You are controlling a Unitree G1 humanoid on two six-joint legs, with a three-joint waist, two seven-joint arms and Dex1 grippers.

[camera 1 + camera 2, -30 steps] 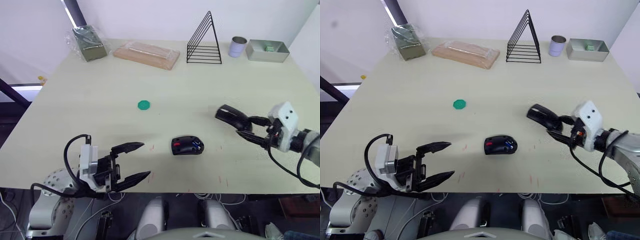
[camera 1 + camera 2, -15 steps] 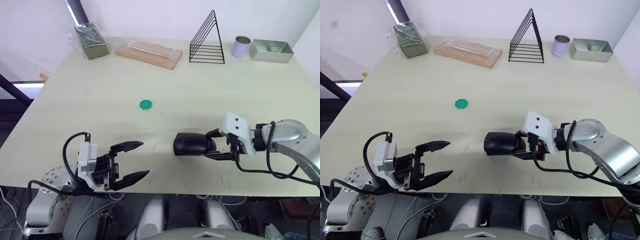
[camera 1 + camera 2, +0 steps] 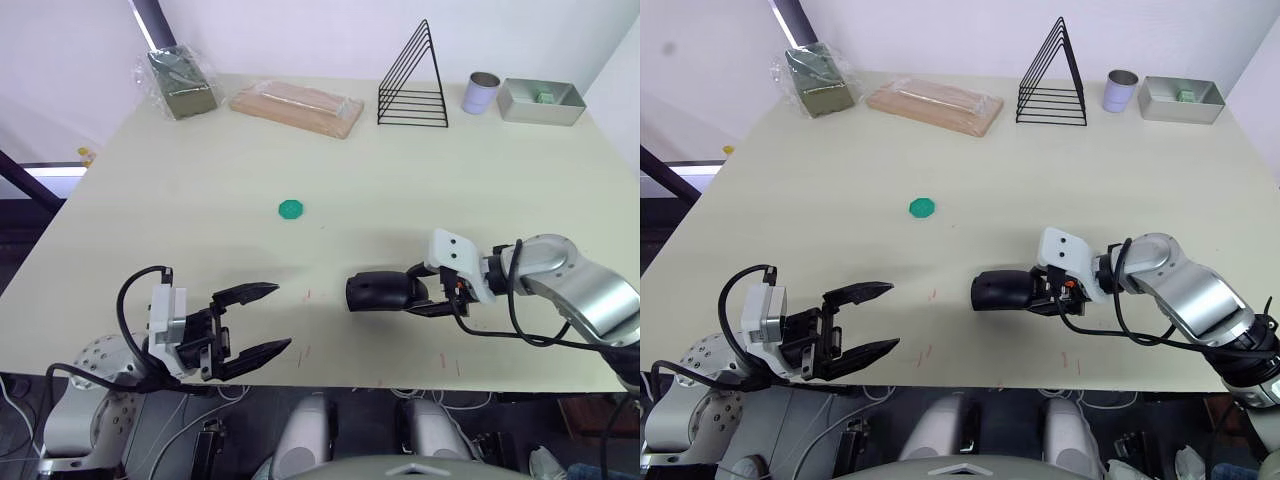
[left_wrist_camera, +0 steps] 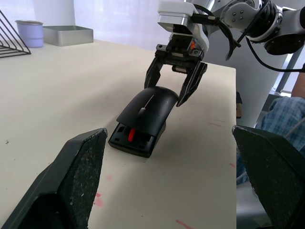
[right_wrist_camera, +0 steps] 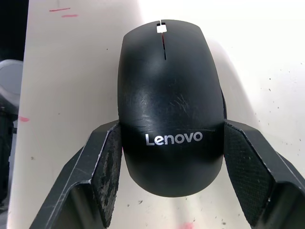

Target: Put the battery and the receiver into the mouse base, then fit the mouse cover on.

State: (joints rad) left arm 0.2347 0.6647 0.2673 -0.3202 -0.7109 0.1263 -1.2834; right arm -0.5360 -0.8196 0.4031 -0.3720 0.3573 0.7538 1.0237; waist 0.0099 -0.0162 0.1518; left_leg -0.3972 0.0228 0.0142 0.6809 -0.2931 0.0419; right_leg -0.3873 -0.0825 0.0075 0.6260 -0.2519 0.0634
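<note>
Nearest, left hand (image 3: 268,318) spread apart, holding nothing, left of the mouse base (image 4: 135,141). On that base, mouse cover (image 3: 379,291), front end raised, clamped by right hand (image 5: 167,183). Beyond the base, green disc (image 3: 290,209); farther, wire rack (image 3: 410,82), wooden block (image 3: 295,108), cup (image 3: 481,92) at desk (image 3: 200,170) edge.

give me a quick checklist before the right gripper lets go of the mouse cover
1. Mouse cover between the right gripper fingers: ok.
2. Cover over the mouse base: ok.
3. Cover seated flush: not ok; in the left wrist view its front end is raised, a red part showing beneath.
4. Battery and receiver inside: cannot tell, cover hides them.
5. Left gripper open and apart from the mouse: ok.
6. Green disc out of the way: ok.
</note>
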